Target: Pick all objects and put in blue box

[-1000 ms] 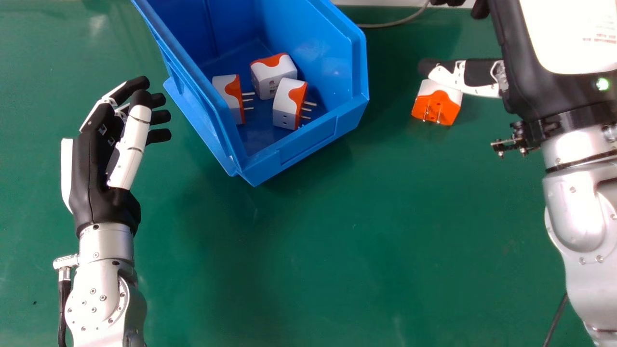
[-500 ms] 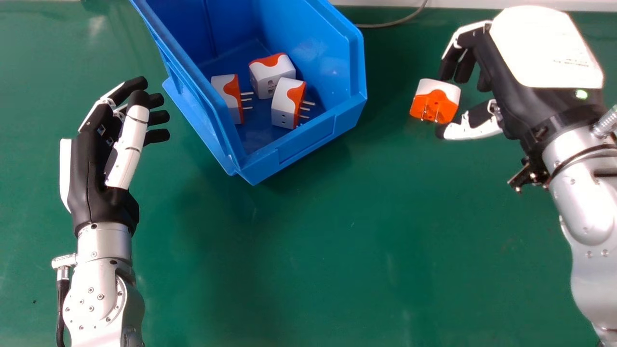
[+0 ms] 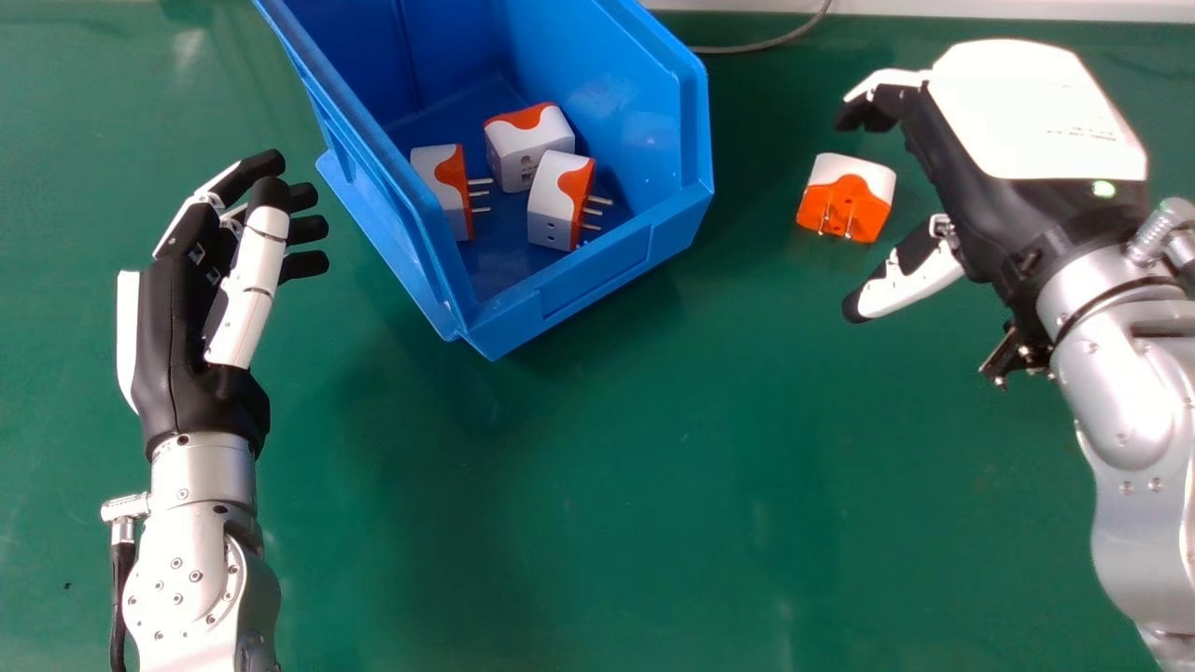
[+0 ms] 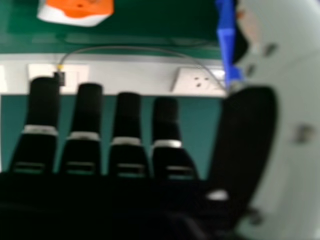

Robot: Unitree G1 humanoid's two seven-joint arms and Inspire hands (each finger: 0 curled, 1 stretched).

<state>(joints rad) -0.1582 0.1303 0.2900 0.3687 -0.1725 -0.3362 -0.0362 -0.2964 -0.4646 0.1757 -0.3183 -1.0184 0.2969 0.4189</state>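
Observation:
In the head view my right hand [image 3: 980, 177] hovers just right of an orange and white plug adapter [image 3: 846, 198], its fingers and thumb spread apart around nothing. That adapter lies on the green table with its pins toward the near side. The blue box [image 3: 597, 289] holds three more white and orange adapters [image 3: 528, 147]. My left hand [image 3: 187, 317] is held left of the box, fingers relaxed and holding nothing. In the right hand view, the straight fingers of my right hand [image 4: 127, 135] show along with the adapter [image 4: 80, 11] and a strip of the blue box [image 4: 227, 42].
The green table [image 3: 653, 485] extends around the box and in front of it. A thin grey cable [image 3: 766, 44] runs behind the loose adapter, by a white strip at the table's far edge. Wall sockets [image 4: 197, 81] stand out in the right hand view.
My right hand has come from above and over the loose adapter back to its right, and its thumb has swung toward the near side. The adapter and my left hand have stayed put.

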